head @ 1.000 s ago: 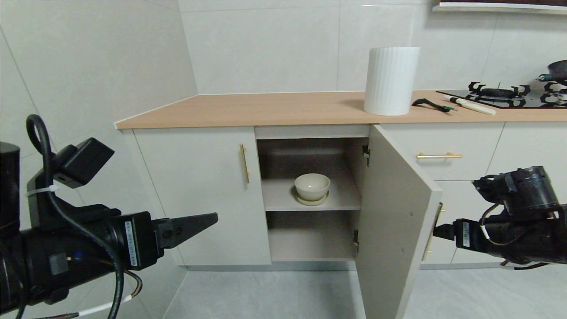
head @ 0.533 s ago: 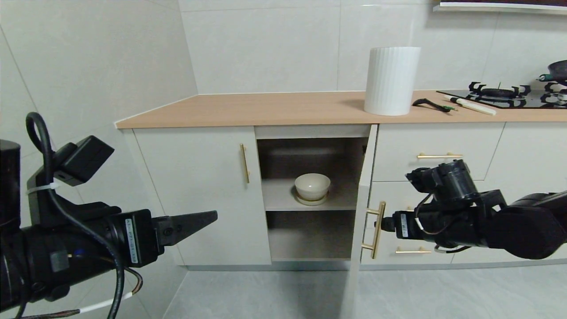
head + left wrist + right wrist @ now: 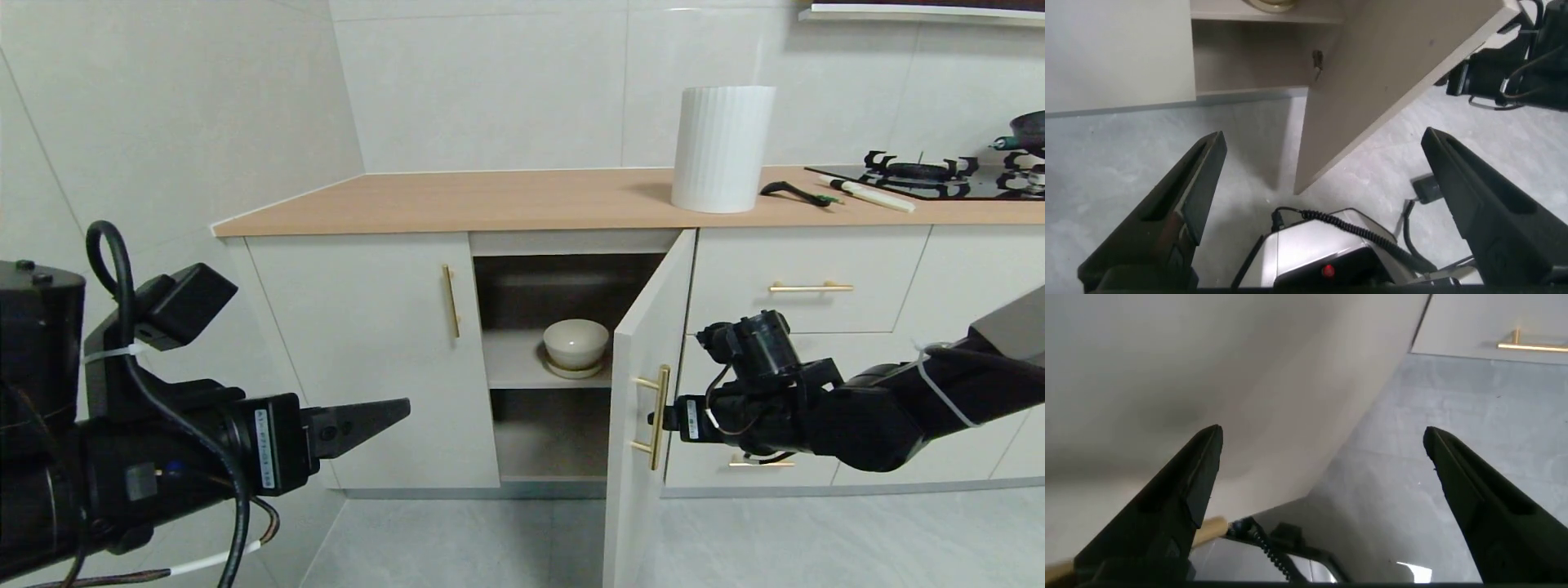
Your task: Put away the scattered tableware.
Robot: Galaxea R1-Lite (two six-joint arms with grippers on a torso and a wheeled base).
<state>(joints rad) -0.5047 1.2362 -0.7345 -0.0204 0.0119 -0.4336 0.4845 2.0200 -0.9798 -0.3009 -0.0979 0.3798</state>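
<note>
Fingers apart, my right end effector (image 3: 668, 413) sits at the brass handle (image 3: 655, 408) of the half-open pale cabinet door (image 3: 633, 482). The cream ceramic bowl (image 3: 575, 341) rests on the inner shelf (image 3: 514, 367). Slipping off could slam the door, jolting the bowl.

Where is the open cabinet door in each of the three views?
Head view: the cabinet door stands half open at centre, right of the bowl.
Left wrist view: slanted pale panel over the grey floor.
Right wrist view: large pale surface close ahead.
Shared landmark: its gold handle, also in the right wrist view.
</note>
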